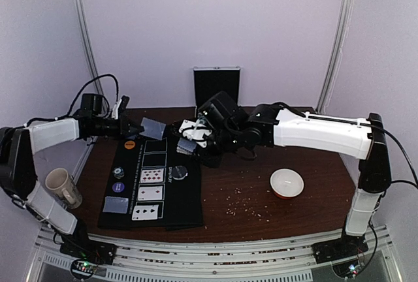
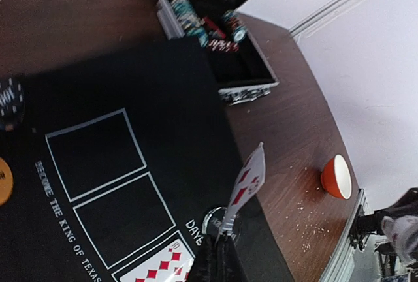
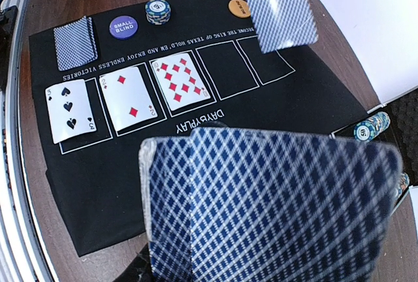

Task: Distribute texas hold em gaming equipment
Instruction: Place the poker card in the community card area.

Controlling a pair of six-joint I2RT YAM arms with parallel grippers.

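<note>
My left gripper (image 1: 138, 127) is shut on the edge of one playing card (image 1: 154, 128), held above the far end of the black mat (image 1: 176, 197). In the left wrist view that card (image 2: 248, 181) shows red diamonds above the gripper (image 2: 222, 239). My right gripper (image 1: 192, 140) is shut on two blue-backed cards (image 3: 268, 210), which hide its fingers in the right wrist view. Face up on the mat lie the ten of diamonds (image 3: 181, 81), two of diamonds (image 3: 130, 98) and three of spades (image 3: 70, 109). Two marked boxes (image 3: 225, 68) beside them hold nothing.
A face-down pile (image 3: 75, 42), purple small-blind button (image 3: 123, 27), chip stack (image 3: 158, 11), orange button (image 3: 239, 8) and dealer button (image 1: 179, 172) sit on the mat. An open case with chips (image 2: 215, 34) stands at the back. A red-sided bowl (image 1: 287, 183) is right, a beige mug (image 1: 63, 187) left.
</note>
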